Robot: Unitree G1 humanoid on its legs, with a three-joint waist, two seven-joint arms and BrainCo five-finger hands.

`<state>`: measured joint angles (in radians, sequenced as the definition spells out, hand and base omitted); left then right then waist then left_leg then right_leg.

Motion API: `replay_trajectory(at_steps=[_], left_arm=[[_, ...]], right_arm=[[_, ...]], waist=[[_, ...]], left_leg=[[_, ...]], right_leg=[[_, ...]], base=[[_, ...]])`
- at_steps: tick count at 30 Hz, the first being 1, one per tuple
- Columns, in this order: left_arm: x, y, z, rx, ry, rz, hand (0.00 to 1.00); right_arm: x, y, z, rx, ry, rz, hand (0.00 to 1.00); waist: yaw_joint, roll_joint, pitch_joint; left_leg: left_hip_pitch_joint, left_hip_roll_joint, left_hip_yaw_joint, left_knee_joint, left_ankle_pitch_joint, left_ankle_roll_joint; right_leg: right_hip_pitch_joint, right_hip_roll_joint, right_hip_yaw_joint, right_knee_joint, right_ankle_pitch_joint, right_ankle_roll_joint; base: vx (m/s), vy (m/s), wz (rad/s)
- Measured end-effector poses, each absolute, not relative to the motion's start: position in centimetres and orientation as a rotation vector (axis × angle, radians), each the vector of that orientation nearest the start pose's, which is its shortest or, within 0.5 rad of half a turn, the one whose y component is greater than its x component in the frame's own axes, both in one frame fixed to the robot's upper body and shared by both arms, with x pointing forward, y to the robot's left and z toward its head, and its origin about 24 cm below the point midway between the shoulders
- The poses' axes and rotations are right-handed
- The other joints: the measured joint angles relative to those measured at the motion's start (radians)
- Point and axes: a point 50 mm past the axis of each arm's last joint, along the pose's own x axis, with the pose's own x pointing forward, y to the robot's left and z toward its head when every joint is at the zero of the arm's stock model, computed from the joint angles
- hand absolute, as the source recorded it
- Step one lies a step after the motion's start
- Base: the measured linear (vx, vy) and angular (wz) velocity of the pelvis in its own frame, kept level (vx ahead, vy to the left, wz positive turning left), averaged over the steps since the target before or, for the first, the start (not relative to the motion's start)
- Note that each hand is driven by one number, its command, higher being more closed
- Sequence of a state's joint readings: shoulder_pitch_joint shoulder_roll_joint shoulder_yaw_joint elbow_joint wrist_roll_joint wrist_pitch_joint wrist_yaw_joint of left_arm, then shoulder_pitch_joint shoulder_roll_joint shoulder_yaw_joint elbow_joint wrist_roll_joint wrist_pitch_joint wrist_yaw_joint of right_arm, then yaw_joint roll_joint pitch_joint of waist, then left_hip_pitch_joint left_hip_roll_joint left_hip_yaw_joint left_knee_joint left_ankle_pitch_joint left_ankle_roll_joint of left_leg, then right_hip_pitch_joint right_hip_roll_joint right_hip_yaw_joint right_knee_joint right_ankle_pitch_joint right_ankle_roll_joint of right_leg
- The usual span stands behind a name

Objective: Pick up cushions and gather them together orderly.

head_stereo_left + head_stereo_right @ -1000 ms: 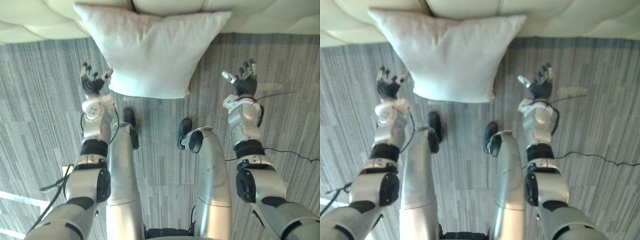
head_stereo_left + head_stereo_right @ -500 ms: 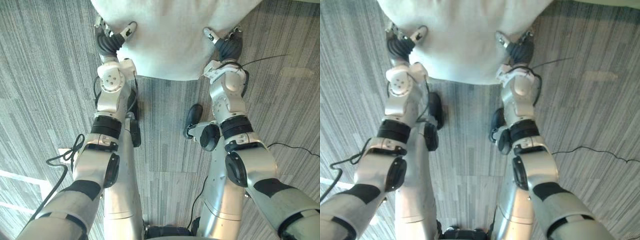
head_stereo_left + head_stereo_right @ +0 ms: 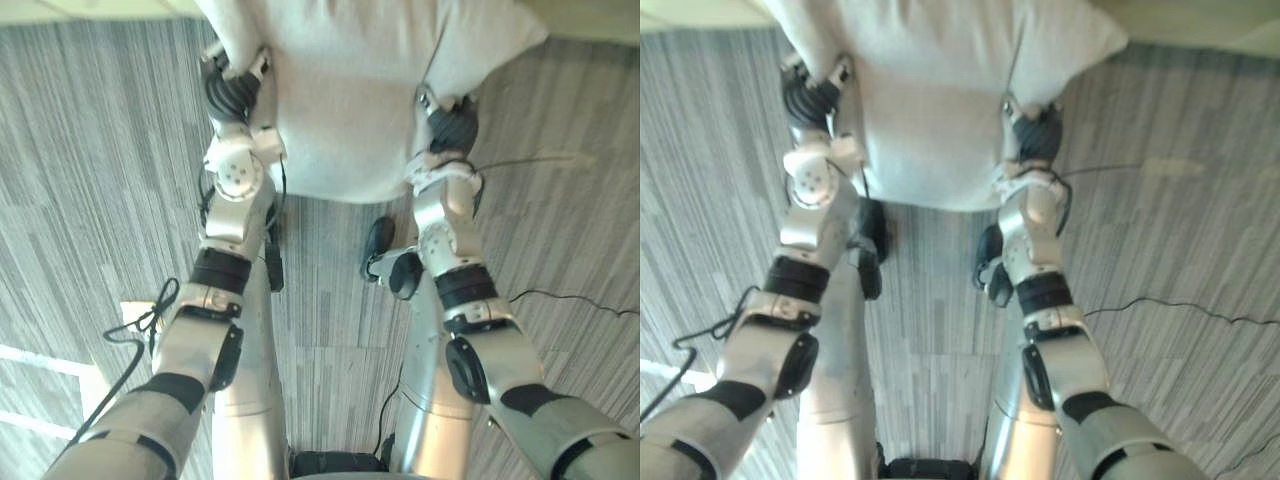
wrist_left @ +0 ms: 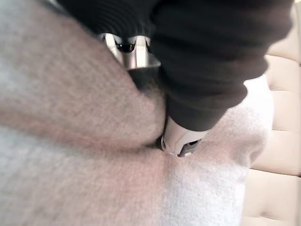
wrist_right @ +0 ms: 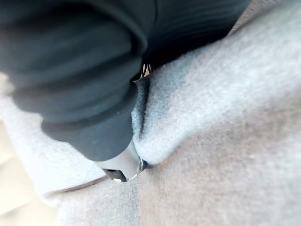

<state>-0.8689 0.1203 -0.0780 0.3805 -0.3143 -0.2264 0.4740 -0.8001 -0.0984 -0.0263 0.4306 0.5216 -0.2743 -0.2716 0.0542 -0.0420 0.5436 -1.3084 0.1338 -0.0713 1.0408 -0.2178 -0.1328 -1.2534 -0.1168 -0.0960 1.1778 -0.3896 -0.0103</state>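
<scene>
A large pale grey cushion [image 3: 350, 100] hangs in front of me, its upper part against the cream sofa [image 3: 100, 8]. My left hand [image 3: 232, 92] grips its left edge, the thumb over the front face and the fingers dug in behind. On the opposite edge my right hand [image 3: 450, 125] holds it the same way. In the left wrist view the cushion fabric [image 4: 70, 179] bulges round the left hand [image 4: 207, 70]. The right wrist view has the cloth [image 5: 225, 141] puckered round the right hand [image 5: 80, 70].
Grey striped carpet [image 3: 90, 170] spreads under and to both sides of the cushion. The sofa's tufted cream front [image 4: 282, 117] stands just behind it. A pale patch [image 3: 135, 312] lies on the floor at my lower left.
Both hands have come in from wide apart onto the cushion's two side edges and curled their fingers into it. The view has shifted closer to the cushion.
</scene>
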Motion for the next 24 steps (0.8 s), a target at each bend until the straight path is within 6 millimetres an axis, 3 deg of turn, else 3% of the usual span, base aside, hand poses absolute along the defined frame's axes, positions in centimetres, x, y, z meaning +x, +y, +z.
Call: replay_trajectory(at_steps=[1,2,3,7,10,13,17,21,22,23,24], left_arm=[[36.2,11.4,23.3,-0.313,-0.6,0.17,1.0],[35.6,11.2,21.6,-0.334,-0.58,0.168,1.0],[35.0,10.9,20.8,-0.344,-0.577,0.158,1.0],[33.6,10.8,18.6,-0.372,-0.543,0.153,1.0],[31.6,10.9,16.4,-0.39,-0.515,0.141,1.0],[28.8,11.7,13.4,-0.422,-0.455,0.153,1.0],[26.2,12.4,11.6,-0.449,-0.425,0.163,1.0],[24.1,12.5,11.4,-0.465,-0.438,0.148,1.0],[23.8,12.5,11.3,-0.464,-0.436,0.14,1.0],[23.8,12.5,11.2,-0.463,-0.433,0.139,1.0],[23.7,12.4,11.0,-0.459,-0.423,0.135,1.0]], right_arm=[[36.6,-13.7,20.4,0.513,-0.518,-0.095,1.0],[35.9,-13.9,19.0,0.524,-0.509,-0.103,1.0],[35.4,-14.0,18.4,0.53,-0.52,-0.108,1.0],[34.3,-14.1,17.0,0.517,-0.509,-0.105,1.0],[32.3,-14.2,14.8,0.48,-0.479,-0.105,1.0],[29.6,-13.7,12.2,0.435,-0.429,-0.082,1.0],[27.2,-13.1,11.3,0.397,-0.42,-0.049,1.0],[25.4,-13.1,11.6,0.342,-0.461,-0.034,1.0],[25.1,-13.1,11.4,0.33,-0.459,-0.03,1.0],[25.0,-13.2,11.2,0.329,-0.454,-0.032,1.0],[24.8,-13.3,10.8,0.318,-0.438,-0.037,1.0]], waist=[[0.0,0.0,-0.009],[0.001,-0.004,-0.115],[0.0,-0.003,-0.166],[-0.004,-0.003,-0.166],[-0.006,-0.005,-0.17],[-0.004,-0.011,-0.232],[0.002,-0.017,-0.298],[0.01,-0.02,-0.336],[0.011,-0.019,-0.337],[0.01,-0.02,-0.337],[0.005,-0.022,-0.34]], left_leg=[[0.03,0.003,0.004,-0.026,0.003,0.004],[0.025,0.011,0.008,-0.075,0.013,0.007],[0.055,0.01,0.017,-0.127,0.029,0.007],[0.276,0.011,0.041,-0.237,0.05,-0.004],[0.477,0.011,0.053,-0.34,0.051,-0.006],[0.666,0.011,0.081,-0.457,0.058,-0.009],[0.824,0.014,0.113,-0.546,0.057,-0.006],[0.933,0.015,0.152,-0.57,0.02,0.019],[0.976,0.018,0.161,-0.565,-0.014,0.037],[0.987,0.016,0.165,-0.566,-0.019,0.04],[1.025,0.008,0.172,-0.565,-0.029,0.048]], right_leg=[[0.028,0.003,-0.002,-0.025,0.005,0.001],[0.021,0.015,-0.004,-0.077,0.013,0.009],[0.045,0.014,-0.007,-0.123,0.026,0.009],[0.258,0.015,-0.015,-0.227,0.051,-0.001],[0.455,0.015,-0.03,-0.325,0.051,0.0],[0.633,0.015,-0.032,-0.436,0.061,0.018],[0.788,0.022,-0.021,-0.546,0.08,0.039],[0.896,0.025,0.006,-0.605,0.105,0.079],[0.89,0.012,0.017,-0.521,0.137,0.136],[0.882,0.007,0.019,-0.486,0.15,0.156],[0.849,-0.008,0.028,-0.377,0.212,0.17]], base=[[0.03,-0.036,-0.08],[0.06,-0.011,-0.08],[0.09,-0.004,-0.05],[0.14,-0.024,0.0],[0.13,-0.022,0.04],[0.15,-0.011,-0.06],[0.16,0.043,-0.15],[0.1,0.101,-0.25],[0.06,0.13,-0.24],[0.03,0.153,-0.17],[0.03,0.122,-0.02]])
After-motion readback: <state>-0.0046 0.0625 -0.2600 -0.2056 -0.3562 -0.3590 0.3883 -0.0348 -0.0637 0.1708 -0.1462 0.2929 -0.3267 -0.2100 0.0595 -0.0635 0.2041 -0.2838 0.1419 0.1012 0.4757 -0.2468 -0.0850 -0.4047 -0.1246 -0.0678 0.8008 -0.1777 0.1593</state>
